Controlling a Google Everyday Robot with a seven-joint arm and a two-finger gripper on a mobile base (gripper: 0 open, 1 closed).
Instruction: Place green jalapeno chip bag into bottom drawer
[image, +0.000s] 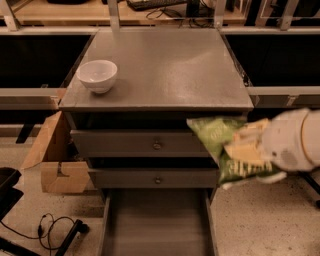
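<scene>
Green jalapeno chip bag (214, 134): I find it off the tabletop, hanging in the air at the cabinet's front right corner. It is level with the two upper drawers and overlaps their right ends in my view.

Working left to right:
- **Floor, left:** A cardboard box (56, 165) stands open on the floor against the cabinet's left side, with a dark cable (50, 226) lying in front of it.
- **Tabletop:** A white bowl (98, 75) sits upright near the left edge of the tabletop (165, 65). From the bowl, grey surface runs open to the right edge.
- **Upper drawers:** Below the front edge, the top drawer (135, 144) and middle drawer (145, 178) are closed, knobs centred.
- **Bottom drawer:** The bottom drawer (157, 225) is pulled out towards me, its flat grey floor showing from side wall to side wall.
- **Bag position:** The green jalapeno chip bag appears higher than that drawer, about over its right wall. I cannot tell how far forward it hangs.
- **Pincer:** The pincer (241, 146) reaches in from the right edge on a white arm (295, 142). It is clamped on the bag's middle, pale fingers (246, 151) lying across the green film.
</scene>
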